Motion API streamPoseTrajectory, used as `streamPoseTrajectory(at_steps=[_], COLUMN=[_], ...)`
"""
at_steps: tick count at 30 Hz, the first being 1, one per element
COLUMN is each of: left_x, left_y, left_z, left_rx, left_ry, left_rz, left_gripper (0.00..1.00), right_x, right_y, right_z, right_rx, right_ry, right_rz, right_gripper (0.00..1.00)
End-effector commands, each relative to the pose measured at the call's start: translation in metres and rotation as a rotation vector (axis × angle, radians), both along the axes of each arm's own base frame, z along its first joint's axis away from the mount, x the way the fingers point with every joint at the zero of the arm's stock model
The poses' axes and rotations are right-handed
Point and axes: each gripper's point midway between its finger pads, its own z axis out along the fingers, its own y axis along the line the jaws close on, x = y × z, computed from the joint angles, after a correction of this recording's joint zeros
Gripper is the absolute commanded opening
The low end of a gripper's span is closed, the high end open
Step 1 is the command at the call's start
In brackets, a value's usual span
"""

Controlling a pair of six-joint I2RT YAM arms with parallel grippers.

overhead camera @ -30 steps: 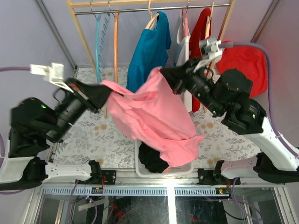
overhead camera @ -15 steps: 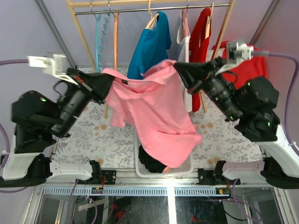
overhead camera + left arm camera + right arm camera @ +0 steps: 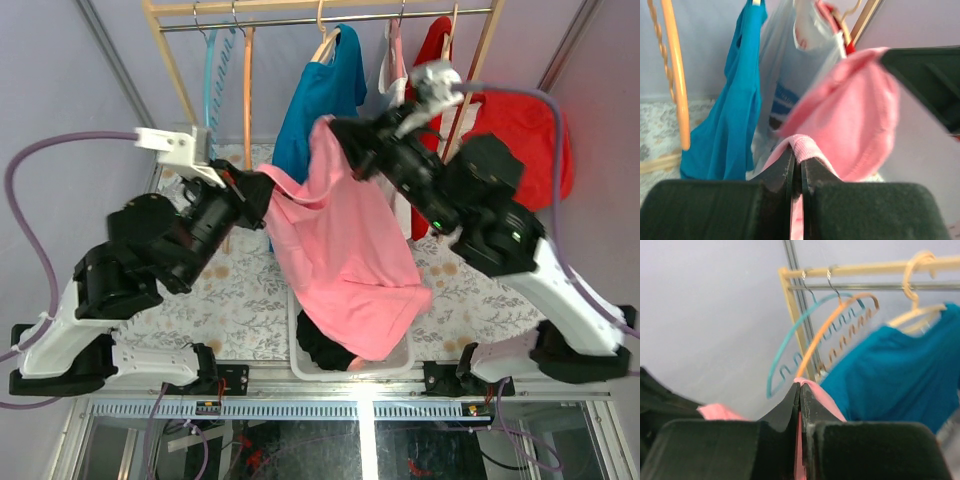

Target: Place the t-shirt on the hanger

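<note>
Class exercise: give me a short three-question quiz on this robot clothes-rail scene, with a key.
1. True or false: the left gripper and right gripper are both shut on the pink t-shirt.
2. The orange hanger is: A bare on the rail; B inside the pink t-shirt; C held by a gripper.
3. What colour is the shirt hanging nearest the orange hanger?
Key: 1 true; 2 A; 3 blue.

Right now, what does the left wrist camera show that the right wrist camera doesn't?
Only the left wrist view shows the pale striped garment beside the blue shirt. Only the right wrist view shows the teal hanger and the rail. Both show the orange hanger, the blue shirt and the pink t-shirt, pinched by the left gripper and the right gripper respectively.
</note>
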Motion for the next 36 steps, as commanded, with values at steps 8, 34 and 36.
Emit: streamPoseTrajectory(at_steps=[8, 34, 36], left_x=[-0.020, -0.026, -0.024], left_y=[0.088, 0.093, 0.082], left_z=[0.161, 0.176, 0.151], left_rx=[-0.421, -0.403, -0.373], left_ry=[-0.343, -0.392, -0.330], left_rz=[0.094, 0.069, 0.048], left_gripper=[0.00, 0.00, 0.00], right_x=[0.029, 0.027, 0.025], right_y=[0.042, 0.027, 0.026], right_z=[0.139, 0.125, 0.101], right_rx=[0.240, 0.226, 0.212], right_ry=[-0.274, -0.328, -0.293], right_rz=[0.100, 0.126, 0.141], right_gripper=[0.00, 0.00, 0.00])
